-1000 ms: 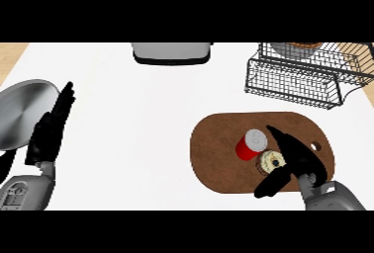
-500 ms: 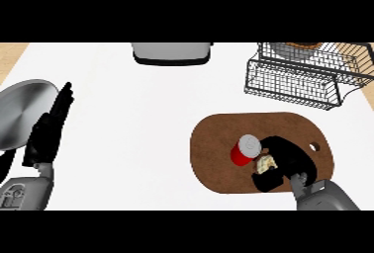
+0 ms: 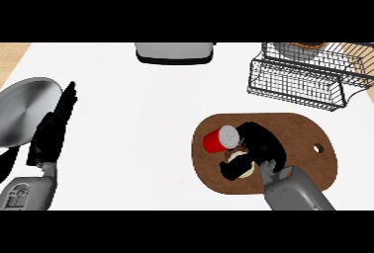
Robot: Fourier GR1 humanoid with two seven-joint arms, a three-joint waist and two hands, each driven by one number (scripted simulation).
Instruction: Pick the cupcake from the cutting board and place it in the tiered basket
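A brown oval cutting board point(image 3: 306, 133) lies at the right of the white counter. On it, my right hand point(image 3: 261, 143) curls round the pale cupcake point(image 3: 241, 159), which is mostly hidden by the fingers and thumb. A red can point(image 3: 217, 140) lies on its side on the board, touching the hand's left side. The black wire tiered basket point(image 3: 306, 79) stands at the back right, beyond the board. My left hand point(image 3: 53, 129) rests open at the far left, fingers pointing up.
A grey round pan or lid point(image 3: 23, 109) lies at the left edge beside the left hand. A grey and black appliance point(image 3: 174, 52) sits at the back middle. Something brown sits in the basket's upper tier point(image 3: 306, 45).
My right hand has come down onto the board, shifted left toward the red can, and its fingers have curled round the cupcake. The left hand has stayed still.
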